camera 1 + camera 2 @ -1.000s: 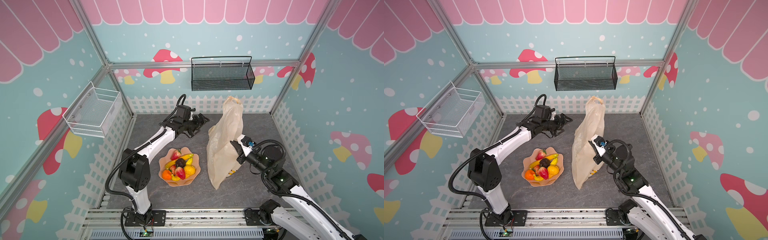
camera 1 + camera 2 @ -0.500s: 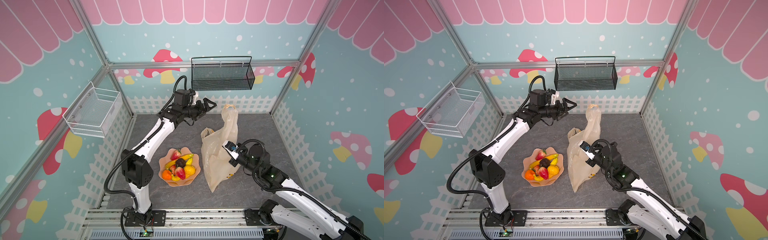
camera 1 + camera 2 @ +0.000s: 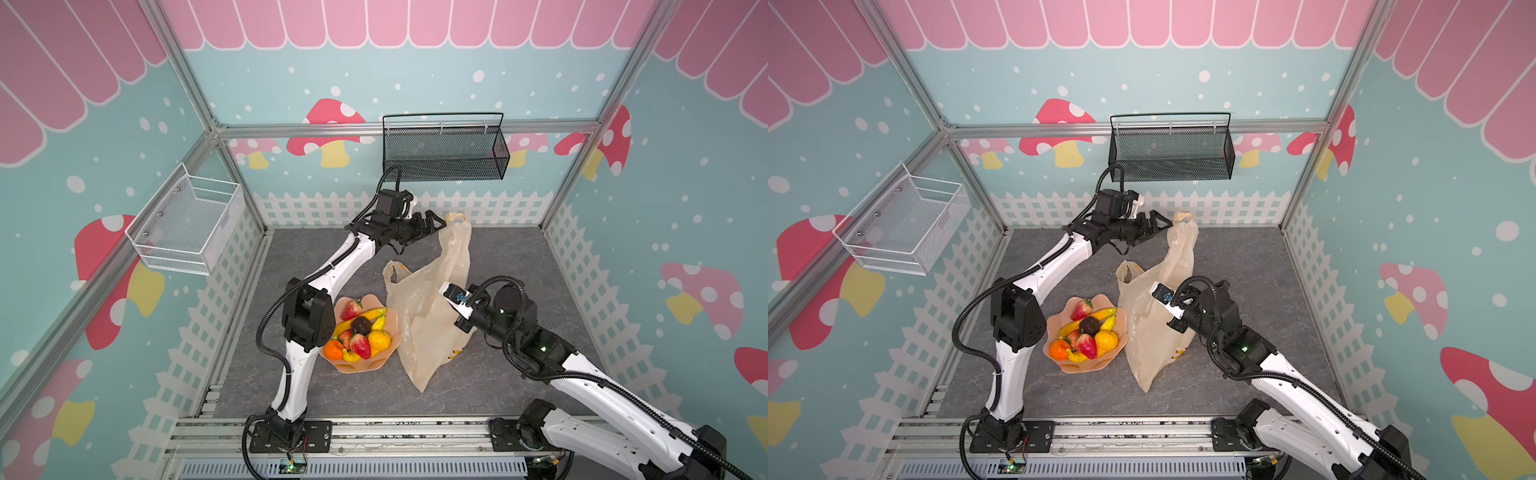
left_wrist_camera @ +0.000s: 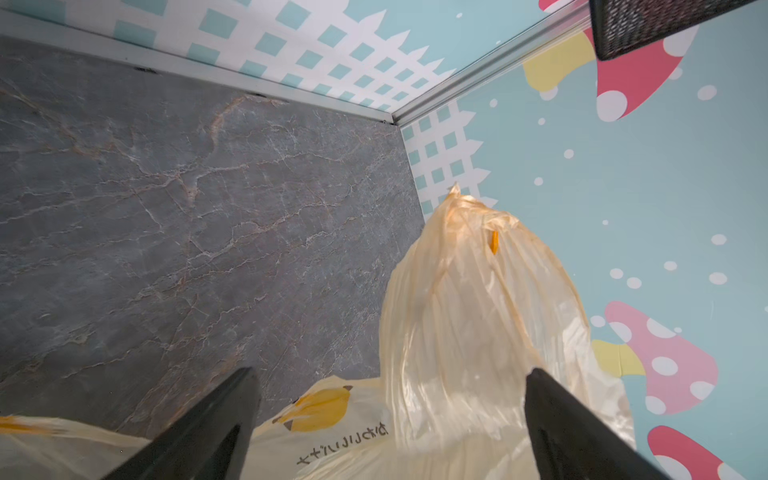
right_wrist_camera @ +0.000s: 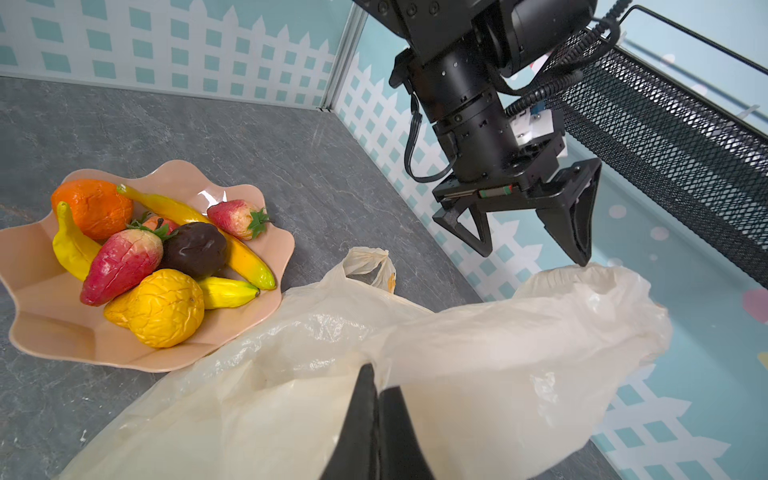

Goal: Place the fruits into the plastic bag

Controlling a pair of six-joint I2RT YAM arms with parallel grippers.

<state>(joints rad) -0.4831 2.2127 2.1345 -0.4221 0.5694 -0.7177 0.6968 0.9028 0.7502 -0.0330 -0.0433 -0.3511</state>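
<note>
The fruits (image 3: 359, 332) (image 3: 1086, 332) (image 5: 158, 257) are strawberries, bananas, an orange, a yellow pear-like one and a dark brown round one. They lie heaped on a peach plate (image 3: 361, 365) left of the plastic bag (image 3: 432, 316) (image 3: 1154, 328). My right gripper (image 5: 376, 370) is shut on the bag's rim (image 5: 415, 353) and holds that side up. One handle loop (image 3: 457, 218) stands high at the back. My left gripper (image 3: 438, 222) (image 4: 390, 370) (image 5: 533, 257) is open right at it, one fingertip (image 5: 582, 259) touching the loop's top. The other loop (image 3: 395, 266) sags lower.
A black mesh basket (image 3: 444, 151) hangs on the back wall just above my left arm. A white wire basket (image 3: 187, 226) is fixed to the left wall. The picket-fence walls (image 3: 498, 208) close in the grey stone floor (image 4: 208, 208).
My left gripper has risen and moved right to the bag's upper loop. My right gripper has shifted left and down with the bag, whose near loop has sagged.
</note>
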